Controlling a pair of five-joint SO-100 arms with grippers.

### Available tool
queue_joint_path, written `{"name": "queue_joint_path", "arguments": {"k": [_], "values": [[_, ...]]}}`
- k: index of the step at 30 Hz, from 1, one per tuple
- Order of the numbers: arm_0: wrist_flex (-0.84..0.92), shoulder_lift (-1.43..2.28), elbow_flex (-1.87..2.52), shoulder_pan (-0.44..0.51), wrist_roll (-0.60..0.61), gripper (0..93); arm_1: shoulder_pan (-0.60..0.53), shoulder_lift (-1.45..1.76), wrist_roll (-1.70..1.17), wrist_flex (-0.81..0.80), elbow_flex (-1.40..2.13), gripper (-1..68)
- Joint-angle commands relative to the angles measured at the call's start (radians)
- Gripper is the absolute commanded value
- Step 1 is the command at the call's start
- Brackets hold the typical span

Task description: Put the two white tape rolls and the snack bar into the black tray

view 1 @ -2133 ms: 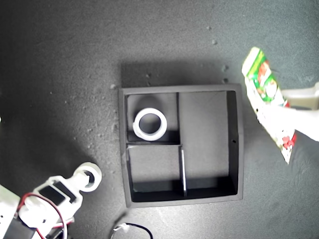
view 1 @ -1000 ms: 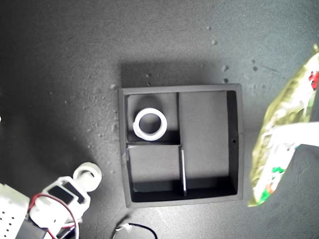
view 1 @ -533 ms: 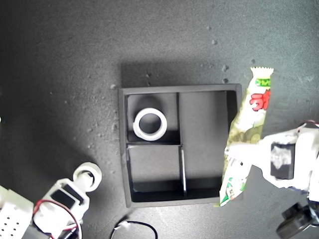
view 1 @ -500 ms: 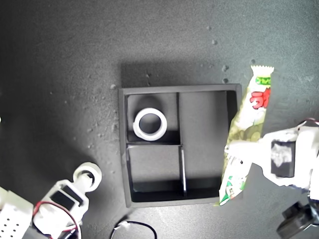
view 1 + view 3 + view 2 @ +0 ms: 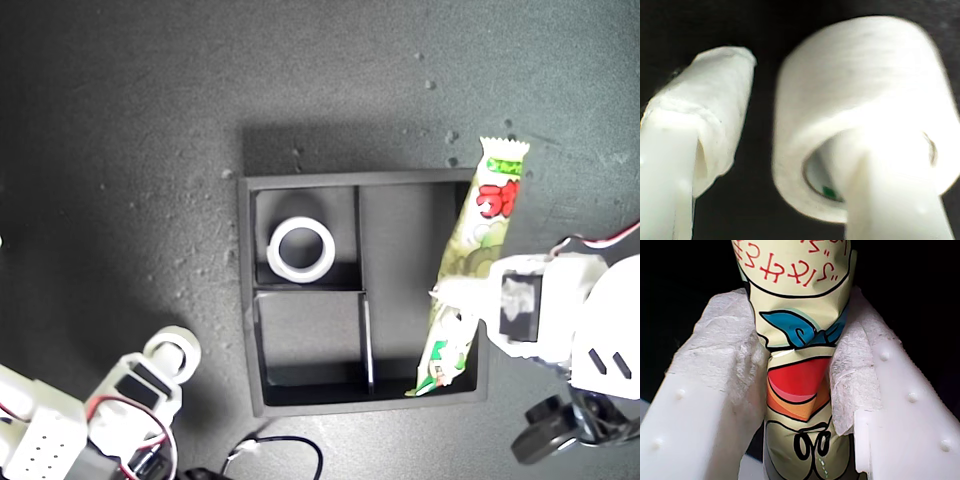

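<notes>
The snack bar (image 5: 470, 250) (image 5: 797, 365), green and white with red lettering, hangs tilted over the black tray (image 5: 248, 300), above the long compartment by the wall at the exterior view's right. My first gripper (image 5: 458, 298) (image 5: 795, 325) is shut on its middle. One white tape roll (image 5: 301, 250) lies in a small compartment of the tray. The other white tape roll (image 5: 172, 350) (image 5: 865, 90), with a greenish core, sits on the mat near the exterior view's lower left. My second gripper (image 5: 165, 362) (image 5: 790, 115) is open, one finger through the roll's hole and the other standing apart outside it.
The dark mat (image 5: 120, 150) carries scattered pale crumbs. A black cable (image 5: 280, 458) loops just below the tray in the exterior view. My arms' white bodies fill the exterior view's lower left and lower right corners.
My first gripper has carried the snack bar toward the exterior view's left, from outside the tray to over its long compartment. My second arm has shifted slightly downward in that view.
</notes>
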Motion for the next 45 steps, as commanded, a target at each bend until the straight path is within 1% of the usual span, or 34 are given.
{"name": "queue_joint_path", "arguments": {"k": [1,4,6,7,9,10,12,13,16,17,19,22,25,27,33,36,37,38,40,43,45], "values": [[-0.002,0.055,0.015,-0.023,0.002,0.1,0.032,0.008,0.028,-0.074,0.051,7.4],[0.129,0.209,-0.003,-0.044,0.029,0.1,0.032,0.008,0.037,-0.091,0.089,11.2],[0.259,0.318,-0.074,-0.080,0.089,0.1,0.020,0.008,0.037,-0.092,0.103,16.5],[0.314,0.360,-0.130,-0.107,0.135,0.1,0.012,0.008,0.038,-0.091,0.106,18.9],[0.397,0.397,-0.281,-0.169,0.258,0.1,0.002,0.008,0.043,-0.078,0.109,26.2],[0.422,0.391,-0.370,-0.201,0.324,0.1,-0.003,0.008,0.049,-0.063,0.104,26.7],[0.462,0.324,-0.557,-0.253,0.426,0.1,-0.009,0.012,0.067,-0.020,0.075,24.2],[0.485,0.270,-0.655,-0.273,0.468,0.1,-0.012,0.020,0.080,-0.002,0.057,20.7],[0.525,0.077,-0.896,-0.301,0.528,0.1,-0.020,0.021,0.152,0.097,-0.077,5.1],[0.535,-0.003,-0.982,-0.299,0.537,0.1,-0.011,0.021,0.227,0.144,-0.141,-0.2],[0.572,-0.164,-1.155,-0.290,0.538,0.1,0.032,0.021,0.462,0.255,-0.256,-0.4],[0.692,-0.495,-1.597,-0.272,0.531,0.1,0.078,0.029,0.833,0.456,-0.436,-0.6],[0.689,-0.601,-1.637,-0.275,0.512,0.1,0.081,0.029,1.031,0.594,-0.643,-0.6],[0.689,-0.649,-1.643,-0.281,0.500,0.1,0.078,0.029,1.108,0.650,-0.759,-0.6],[0.689,-0.706,-1.637,-0.261,0.459,0.8,0.055,0.031,1.178,0.664,-0.899,-0.7],[0.690,-0.723,-1.631,-0.241,0.439,13.4,0.064,0.031,1.204,0.664,-0.957,-0.7],[0.690,-0.724,-1.631,-0.233,0.433,16.7,0.078,0.031,1.220,0.664,-0.969,-0.7],[0.690,-0.719,-1.629,-0.230,0.426,17.8,0.092,0.031,1.232,0.664,-0.969,-0.7],[0.690,-0.704,-1.628,-0.229,0.426,19.1,0.115,0.031,1.266,0.664,-0.957,-0.7],[0.690,-0.637,-1.585,-0.244,0.437,18.4,0.144,0.031,1.319,0.664,-0.922,-0.7],[0.690,-0.537,-1.506,-0.268,0.453,12.1,0.160,0.031,1.350,0.666,-0.911,-0.7]]}}
